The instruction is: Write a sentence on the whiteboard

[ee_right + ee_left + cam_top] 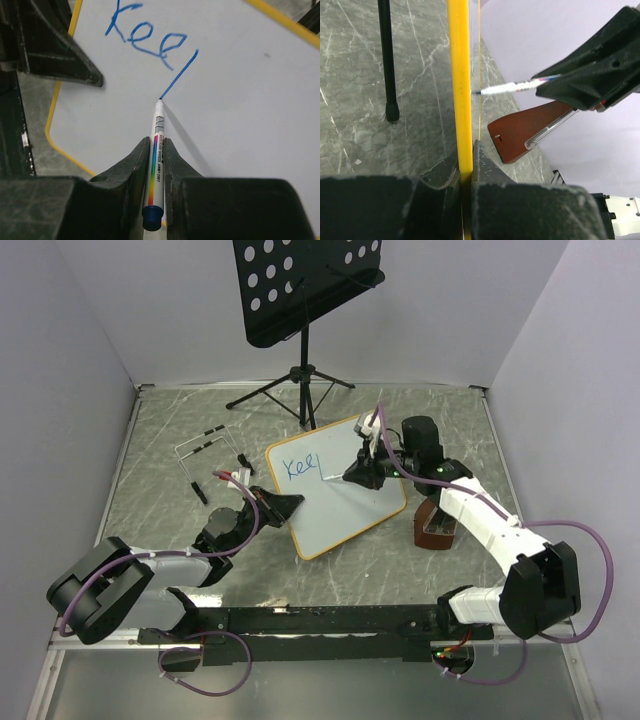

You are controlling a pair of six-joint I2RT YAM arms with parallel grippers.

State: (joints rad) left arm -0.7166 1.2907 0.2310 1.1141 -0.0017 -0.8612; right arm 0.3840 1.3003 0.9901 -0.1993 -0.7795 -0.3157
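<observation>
The whiteboard (345, 512), white with a light-orange frame, is held up turned at an angle above mid-table. My left gripper (290, 506) is shut on its left frame edge (461, 75), which shows edge-on between the jaws of that gripper (467, 160). My right gripper (362, 472) is shut on a white marker (156, 160) with a rainbow stripe. The marker's tip touches the whiteboard (240, 100) at the lower end of a slanted blue stroke. The sentence (150, 40) reads "Kee" plus that stroke, in blue, also visible from above as the sentence (300, 469).
A black music stand (300, 290) on a tripod stands behind the board, one leg (387, 60) close to the board's edge. A brown wooden block (435, 525) sits right of the board. A wire rack (205, 445) lies at the left.
</observation>
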